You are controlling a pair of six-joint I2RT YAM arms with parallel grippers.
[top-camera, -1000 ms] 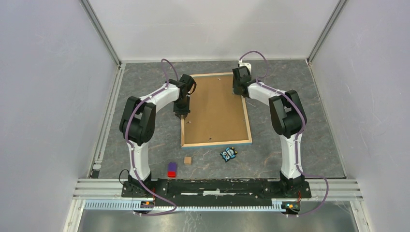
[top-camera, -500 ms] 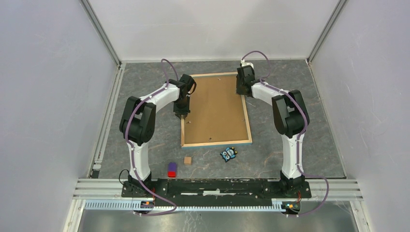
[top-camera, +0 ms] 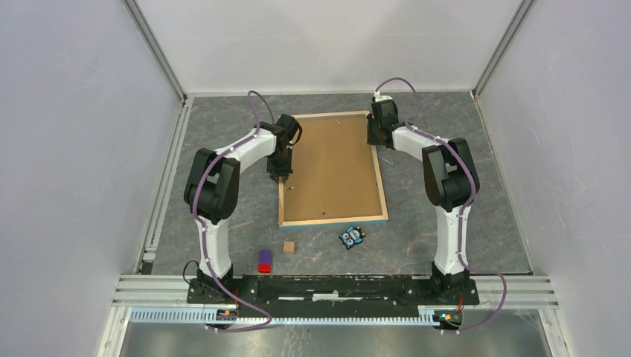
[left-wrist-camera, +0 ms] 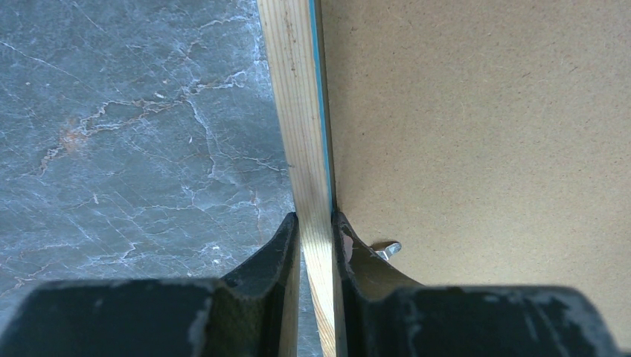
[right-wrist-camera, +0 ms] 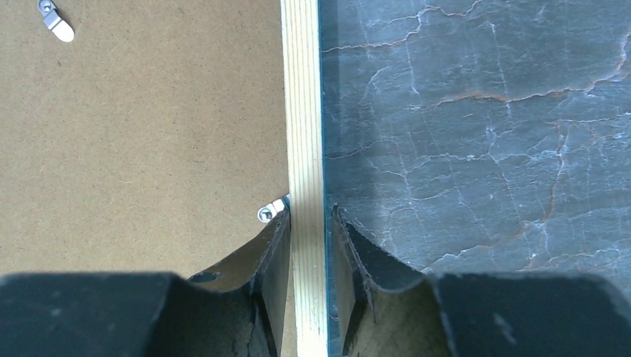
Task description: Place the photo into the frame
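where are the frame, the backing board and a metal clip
frame [right-wrist-camera: 305,111]: right wrist view, wood-coloured back rim
backing board [top-camera: 331,160]: top view, bare middle
metal clip [right-wrist-camera: 56,22]: right wrist view, its flat tab

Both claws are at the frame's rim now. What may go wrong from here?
The left claw grips the frame at mid-side, while the right claw straddles the opposite rim near the far corner, with a slim gap at its outer finger; an uneven lift might twist the thin frame. Its inner finger sits beside a metal clip and may snag it. The backing board may slip if the frame tilts; I cannot tell whether clips hold it.
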